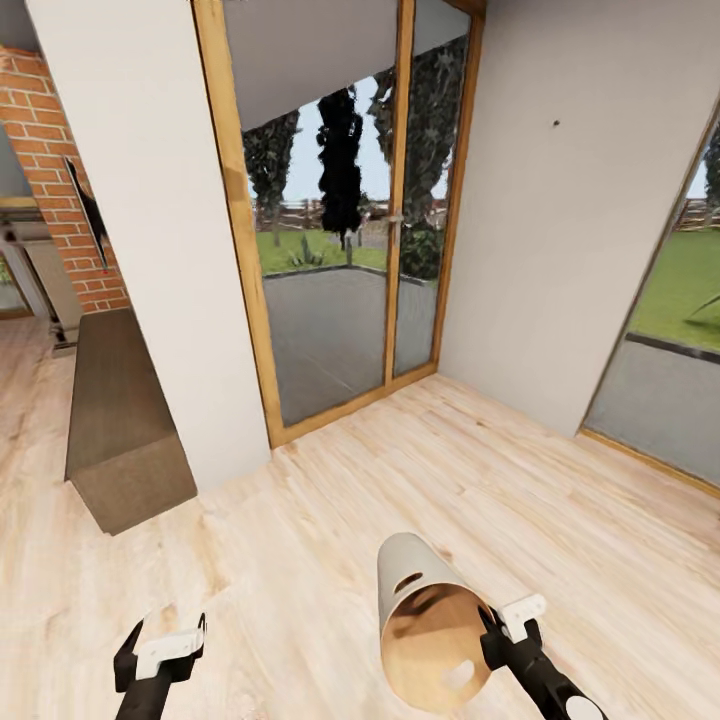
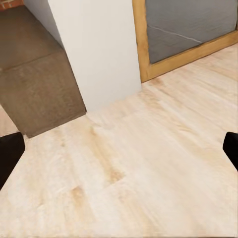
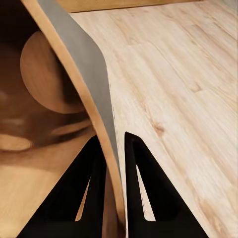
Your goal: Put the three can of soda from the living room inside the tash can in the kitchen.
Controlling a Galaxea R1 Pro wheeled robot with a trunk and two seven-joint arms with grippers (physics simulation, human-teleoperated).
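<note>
**Right claw carries the bin by its rim**

The right gripper [image 1: 497, 625] is clenched on the rim of the trash can [image 1: 425, 620]. In the right wrist view, one finger [image 3: 74, 193] is inside the bin and the other is outside, with the thin wall [image 3: 94, 99] pressed between them. The bin is lifted and tilted, so its open mouth turns toward the camera and its brown inside shows. One slot-shaped handle hole [image 1: 407, 582] shows on the grey outside near the rim. I see no cans inside it.

The left gripper [image 1: 160, 645] is released and holds nothing. In the left wrist view, its two dark fingertips [image 2: 10, 156] stand far apart at the edges, with only the floor between them.

Below both arms is a pale wood floor [image 1: 330, 560]. Ahead there is a glass door with a wooden frame [image 1: 330, 230], and a garden is behind it. A white wall [image 1: 150, 250] stands left of the door. Further left are a brown block [image 1: 120, 420] on the floor and a red brick wall [image 1: 60, 180].
</note>
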